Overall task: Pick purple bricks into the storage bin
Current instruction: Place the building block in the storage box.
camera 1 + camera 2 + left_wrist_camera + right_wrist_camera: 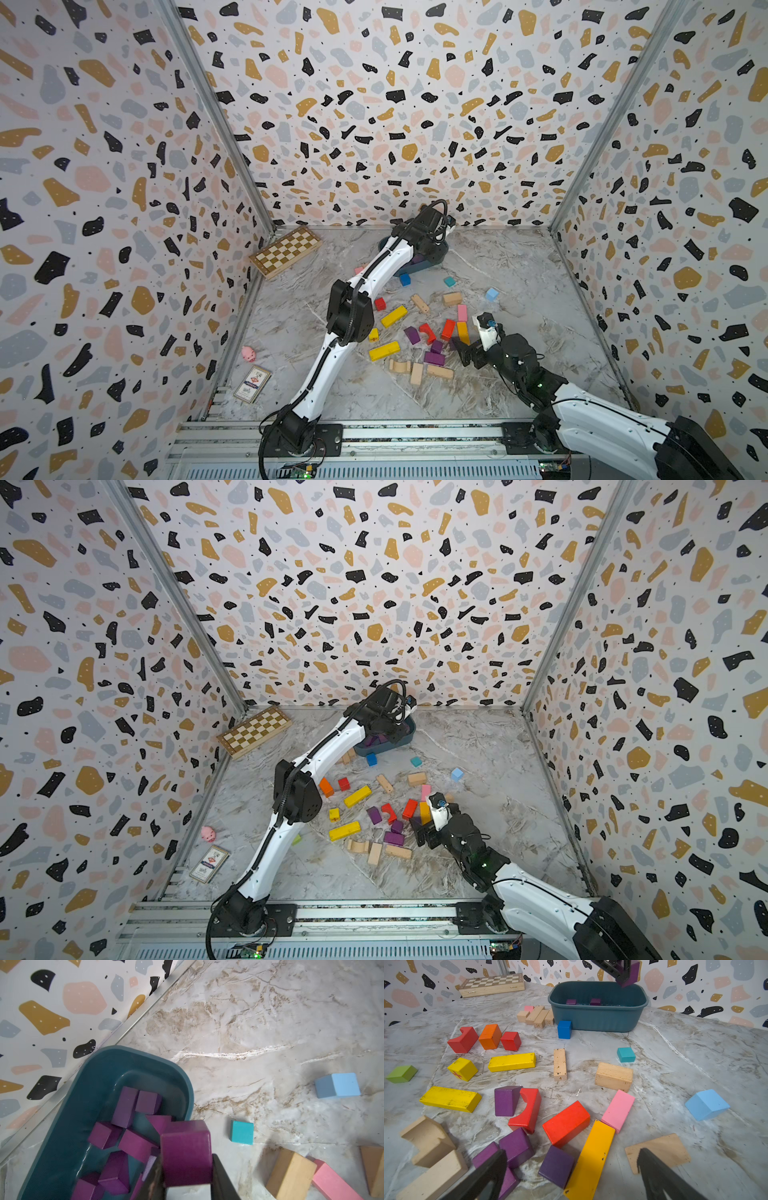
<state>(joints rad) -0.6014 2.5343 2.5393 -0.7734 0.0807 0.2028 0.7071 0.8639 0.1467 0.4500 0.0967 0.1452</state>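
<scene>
Pinching purple brick [185,1138] over far bin [99,1068] – left gripper [186,1156] | spread over near purple bricks [556,1165] – right gripper [572,1152]

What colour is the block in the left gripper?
The block is purple, clearest in the left wrist view.

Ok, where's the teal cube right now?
In both top views the teal cube sits alone on the marble table, just in front of the storage bin, between the dark blue cube and the light blue cube.
</scene>
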